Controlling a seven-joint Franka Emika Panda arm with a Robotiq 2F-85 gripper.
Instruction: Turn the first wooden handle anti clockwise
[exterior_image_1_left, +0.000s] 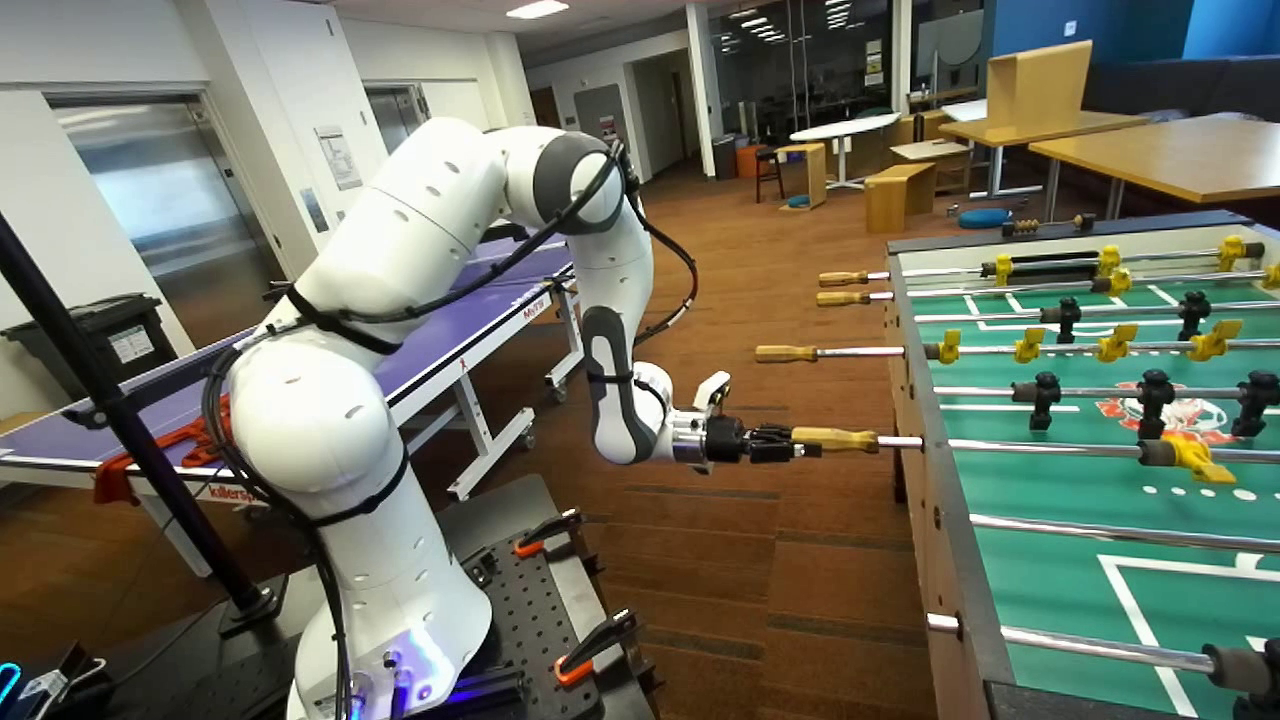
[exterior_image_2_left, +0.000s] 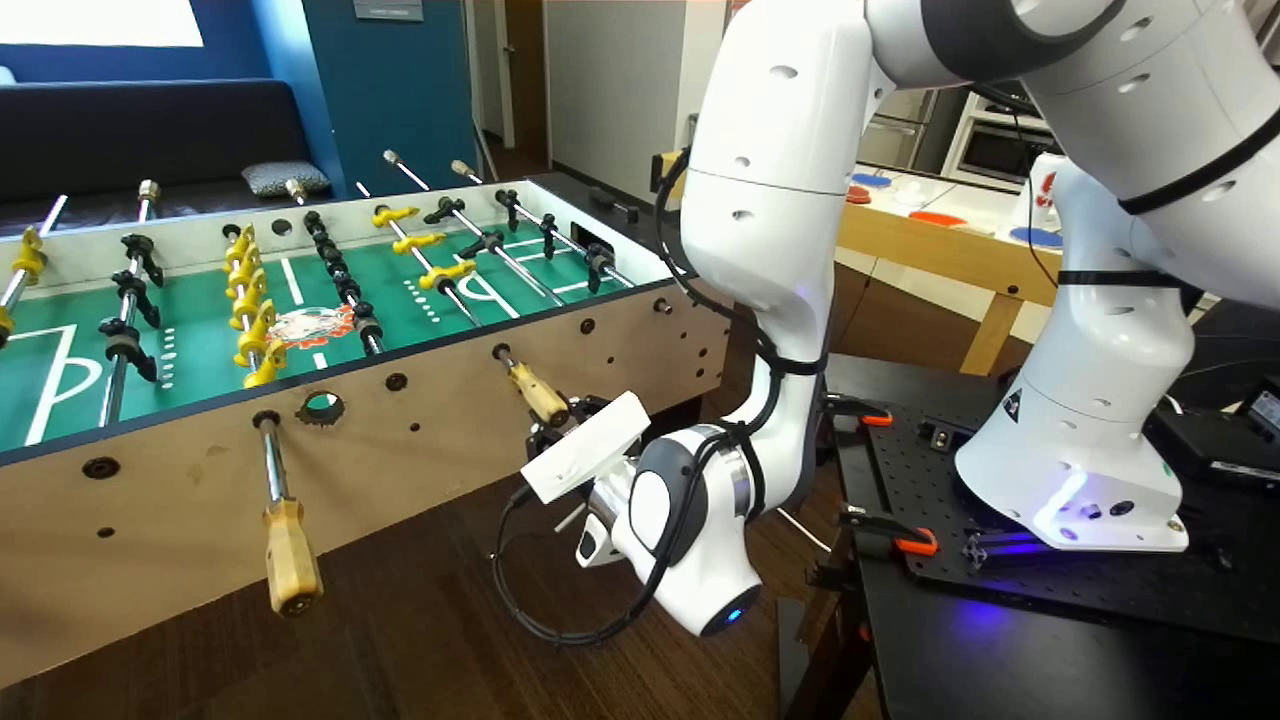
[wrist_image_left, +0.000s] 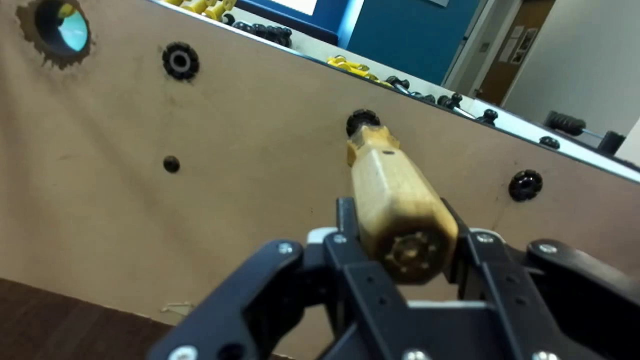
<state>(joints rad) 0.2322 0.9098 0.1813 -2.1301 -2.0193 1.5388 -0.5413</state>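
Note:
A pale wooden handle (exterior_image_1_left: 835, 440) sits on the end of a metal foosball rod. It also shows in an exterior view (exterior_image_2_left: 538, 393) and in the wrist view (wrist_image_left: 392, 190), with its dark end cap facing the camera. My gripper (wrist_image_left: 400, 215) has one black finger on each side of the handle's near end. Both fingers appear to touch it. In an exterior view the gripper (exterior_image_1_left: 800, 448) lines up with the handle, just outside the table's side. A yellow player figure (exterior_image_1_left: 1195, 458) on the same rod is tilted to near horizontal.
The foosball table's tan side panel (exterior_image_2_left: 440, 430) stands in front of the gripper. Another wooden handle (exterior_image_2_left: 292, 560) sticks out farther along this side; several more show in an exterior view (exterior_image_1_left: 785, 354). A purple ping-pong table (exterior_image_1_left: 440, 340) stands beside the arm.

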